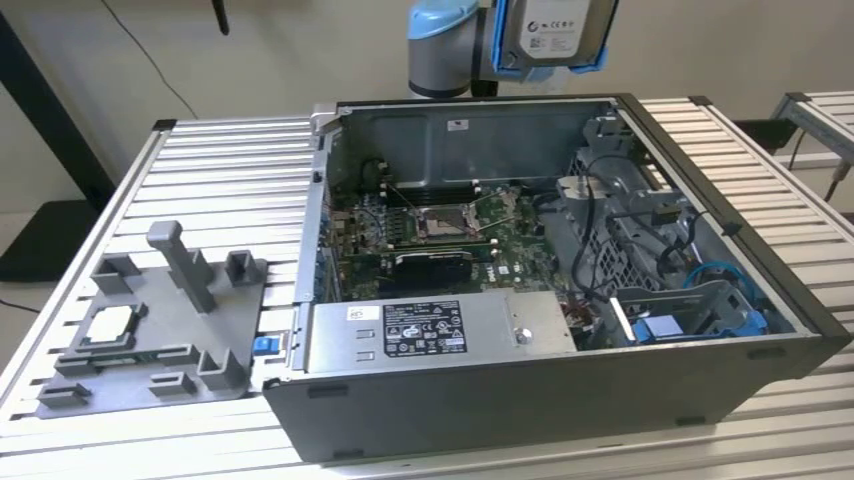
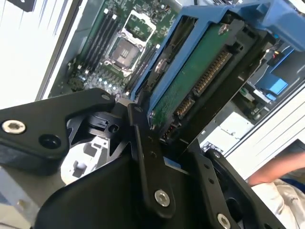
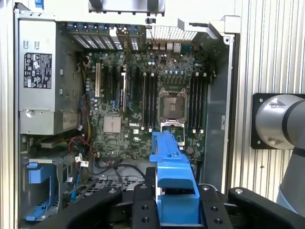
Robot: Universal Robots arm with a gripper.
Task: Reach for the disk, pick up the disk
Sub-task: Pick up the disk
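The disk [image 1: 554, 35] hangs high above the far wall of the open computer case, at the top of the exterior view, its white label and blue carrier showing. In the first wrist view its blue carrier [image 3: 172, 176] sits between two black fingers [image 3: 143, 207], with my gripper [image 3: 176, 202] shut on it. In the second wrist view the disk's [image 2: 200, 71] green circuit board and connector edge face the camera, clamped by the black fingers [image 2: 145, 157] of my gripper [image 2: 171, 140].
The open grey computer case [image 1: 534, 400] lies on the slatted table, showing the motherboard [image 1: 447, 225], a grey power supply box [image 1: 427, 330] and blue drive bays [image 1: 707, 310]. A grey fixture [image 1: 154, 330] holding a small chip [image 1: 107, 325] sits at the exterior view's left. A person's arm [image 2: 279, 169] is nearby.
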